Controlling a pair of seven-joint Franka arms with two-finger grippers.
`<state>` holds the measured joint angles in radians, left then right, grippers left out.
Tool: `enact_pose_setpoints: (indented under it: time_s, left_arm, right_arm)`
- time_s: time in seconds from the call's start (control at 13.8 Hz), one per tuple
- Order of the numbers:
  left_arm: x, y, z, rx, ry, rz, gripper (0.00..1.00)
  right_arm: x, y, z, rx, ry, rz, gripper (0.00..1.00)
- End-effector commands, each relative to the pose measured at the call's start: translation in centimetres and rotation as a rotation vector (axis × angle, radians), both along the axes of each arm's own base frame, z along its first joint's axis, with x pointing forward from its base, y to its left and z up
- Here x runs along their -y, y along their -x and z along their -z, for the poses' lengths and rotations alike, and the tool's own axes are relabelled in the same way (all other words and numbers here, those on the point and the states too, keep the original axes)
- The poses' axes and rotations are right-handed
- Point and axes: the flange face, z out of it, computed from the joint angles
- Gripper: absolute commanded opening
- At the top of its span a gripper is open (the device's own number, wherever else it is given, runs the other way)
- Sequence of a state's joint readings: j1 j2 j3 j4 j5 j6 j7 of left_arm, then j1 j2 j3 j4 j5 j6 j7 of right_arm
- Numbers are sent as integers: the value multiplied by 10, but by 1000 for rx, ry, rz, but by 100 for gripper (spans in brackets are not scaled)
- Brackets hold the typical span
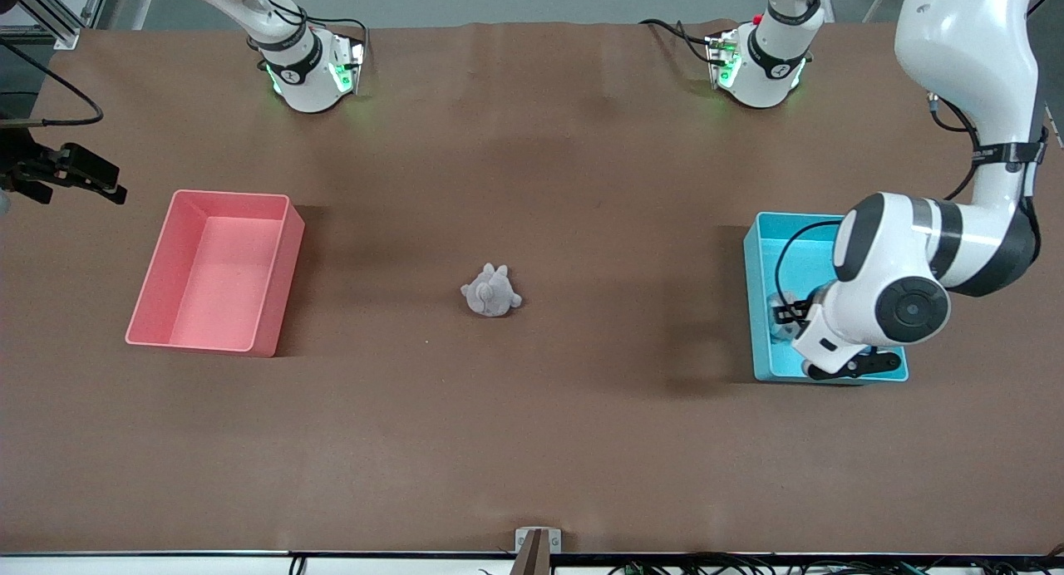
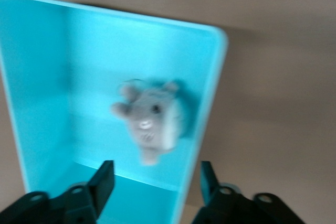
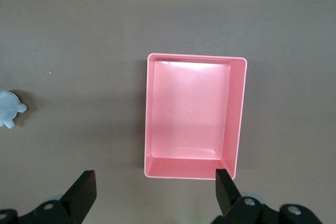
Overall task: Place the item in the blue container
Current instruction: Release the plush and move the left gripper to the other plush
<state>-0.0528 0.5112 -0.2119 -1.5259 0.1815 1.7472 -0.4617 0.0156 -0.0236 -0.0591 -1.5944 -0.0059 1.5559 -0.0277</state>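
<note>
Grey plush mouse [image 2: 149, 121] already lies inside the blue container [image 1: 761, 309], centre right; left tool [image 2: 152, 184] hovers spread above it. Right tool [image 3: 152, 192] waits spread over the pink bin [image 3: 239, 119].

Glossy plastic blue container [image 2: 47, 77], fuzzy plush toy [image 2: 152, 121]

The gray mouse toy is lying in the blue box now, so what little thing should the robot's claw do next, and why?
Probably lift the left claw straight up, away from the blue container. Its fingers are open, and the gray mouse toy lies loose inside, so nothing remains to hold. The right claw waits open above the pink bin.
</note>
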Motion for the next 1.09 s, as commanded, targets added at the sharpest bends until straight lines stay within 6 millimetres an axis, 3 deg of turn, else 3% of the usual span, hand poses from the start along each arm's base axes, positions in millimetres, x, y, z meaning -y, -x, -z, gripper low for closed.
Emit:
enact_pose_setpoints:
  time_s: [0.0,0.14,0.29,0.43,0.58,1.01]
  left_arm:
    - [83,21,-30,47,34,-99,100]
    - [158,37,-25,85,67,-150,100]
    - [218,51,-12,145,126,-203,100]
    - [280,72,19,153,210,-281,100]
    - [328,88,51,191,282,-363,100]
    - [418,125,105,207,438,-604,100]
  right_arm:
    - [0,14,7,16,-20,-9,100]
    - [2,15,9,4,-20,-10,100]
    - [6,20,15,-9,-22,-2,100]
    - [6,25,19,-10,-23,-3,100]
    - [9,26,20,-11,-23,3,100]
    - [11,29,18,-10,-24,4,100]
